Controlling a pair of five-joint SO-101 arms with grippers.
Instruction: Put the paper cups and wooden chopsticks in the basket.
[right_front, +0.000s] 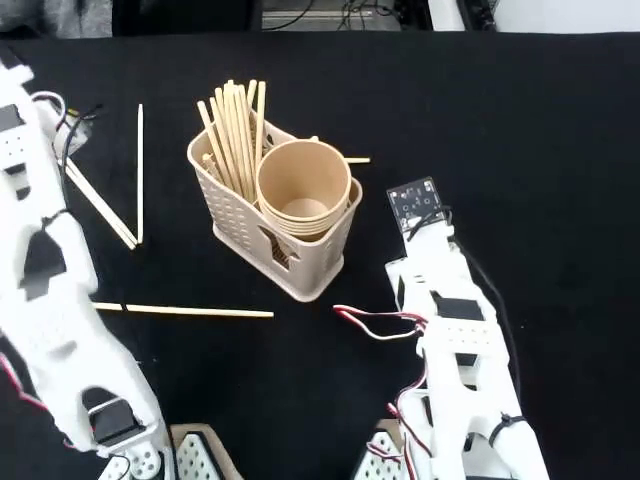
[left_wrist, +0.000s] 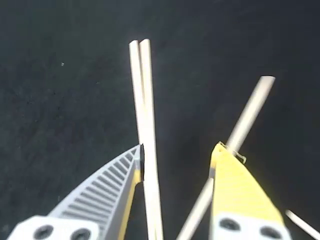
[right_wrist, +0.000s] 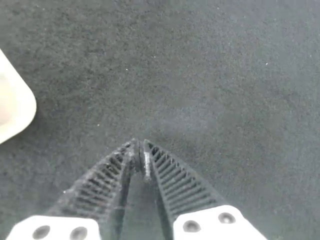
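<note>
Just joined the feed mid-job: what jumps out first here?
The basket stands mid-table, packed with upright chopsticks and stacked cups. On the cloth by the left arm lie loose chopsticks, one pair below the open left gripper. The right gripper is shut and empty over cloth near the basket.

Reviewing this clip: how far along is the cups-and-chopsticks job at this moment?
Done: the stacked paper cups and a bundle of chopsticks stand in the basket. In hand: nothing; the open left gripper is moving above a loose pair of chopsticks on the cloth, not yet clamped. Left: at least that pair, the single chopstick beside it and another chopstick nearer the arms. The right gripper is shut over bare cloth.
</note>
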